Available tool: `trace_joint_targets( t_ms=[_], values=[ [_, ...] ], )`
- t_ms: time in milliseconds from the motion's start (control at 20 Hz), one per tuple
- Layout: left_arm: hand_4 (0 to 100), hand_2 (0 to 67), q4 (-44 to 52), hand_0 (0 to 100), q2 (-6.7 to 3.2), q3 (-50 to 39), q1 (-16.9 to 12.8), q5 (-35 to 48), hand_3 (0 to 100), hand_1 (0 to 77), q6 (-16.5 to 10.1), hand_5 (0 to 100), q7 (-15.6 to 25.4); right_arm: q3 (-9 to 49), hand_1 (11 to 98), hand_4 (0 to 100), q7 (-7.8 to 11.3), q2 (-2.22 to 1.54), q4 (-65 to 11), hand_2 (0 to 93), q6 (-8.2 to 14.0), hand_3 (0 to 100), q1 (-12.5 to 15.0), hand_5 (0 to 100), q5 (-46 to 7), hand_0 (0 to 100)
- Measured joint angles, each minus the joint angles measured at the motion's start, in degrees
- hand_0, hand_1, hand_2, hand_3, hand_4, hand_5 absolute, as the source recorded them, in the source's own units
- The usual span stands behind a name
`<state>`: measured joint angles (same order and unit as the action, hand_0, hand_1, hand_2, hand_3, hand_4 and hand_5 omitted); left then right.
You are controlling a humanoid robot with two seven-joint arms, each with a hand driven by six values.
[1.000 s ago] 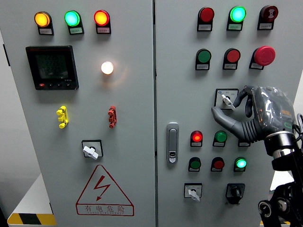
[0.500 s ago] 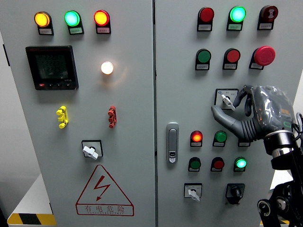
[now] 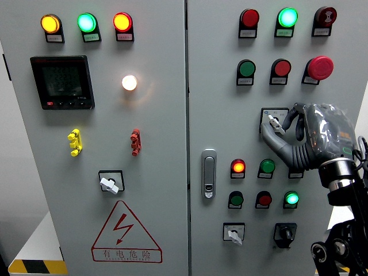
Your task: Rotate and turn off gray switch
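Matt grey painted metal on the cabinet doors (image 3: 161,172). Glossy plastic domes on the indicator lamps (image 3: 86,23). Polished chrome on the door latch (image 3: 209,172). Clear crinkled glossy film over the right hand (image 3: 313,141); dull grey plastic fingers (image 3: 276,141). Smooth grey plastic on the gray switch (image 3: 273,121).

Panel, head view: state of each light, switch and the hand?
Orange lamp: lit
Left green lamp: lit
Left red lamp: lit
White lamp: lit
Meter: display on, unreadable
Right top green lamp: lit
Gray switch: knob pointing upper left
Right hand: thumb and finger at the gray switch
Door handle: flush
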<state>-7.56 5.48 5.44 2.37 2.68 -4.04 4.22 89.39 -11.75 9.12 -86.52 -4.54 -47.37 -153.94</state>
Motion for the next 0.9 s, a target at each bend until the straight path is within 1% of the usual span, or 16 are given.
trace_joint_targets(
  t_ms=[100,200,400,500,650,900],
  values=[
    [8,13.4,0.0,89,0.00,0.0,0.0,0.0,19,0.0,0.0,11,0.0,-0.1,33.2,100,-0.26,-0.02,0.0,71.7,0.0,97,0.0,100,0.0,38],
    [8,13.4,0.0,89,-0.01,0.0,0.0,0.0,19,0.0,0.0,11,0.0,-0.2,33.6,100,-0.47,-0.05,0.1,71.8,0.0,97,-0.1,100,0.0,46],
    [8,13.3,0.0,89,-0.03,0.0,0.0,0.0,19,0.0,0.0,11,0.0,-0.2,35.0,100,-0.62,-0.07,0.1,72.2,0.0,97,-0.1,100,0.0,51],
    [8,13.3,0.0,89,-0.04,0.0,0.0,0.0,19,0.0,0.0,11,0.0,-0.3,35.2,100,-0.64,-0.07,0.1,72.3,0.0,97,-0.1,100,-0.1,58],
    [8,13.3,0.0,89,-0.04,0.0,0.0,0.0,19,0.0,0.0,11,0.0,-0.4,35.0,100,-0.64,-0.06,0.1,72.5,0.0,97,-0.1,100,-0.1,63],
    [8,13.3,0.0,89,-0.02,0.0,0.0,0.0,19,0.0,0.0,11,0.0,-0.5,35.3,100,-0.97,-0.06,0.1,72.7,0.0,97,-0.1,100,-0.1,68]
  ],
)
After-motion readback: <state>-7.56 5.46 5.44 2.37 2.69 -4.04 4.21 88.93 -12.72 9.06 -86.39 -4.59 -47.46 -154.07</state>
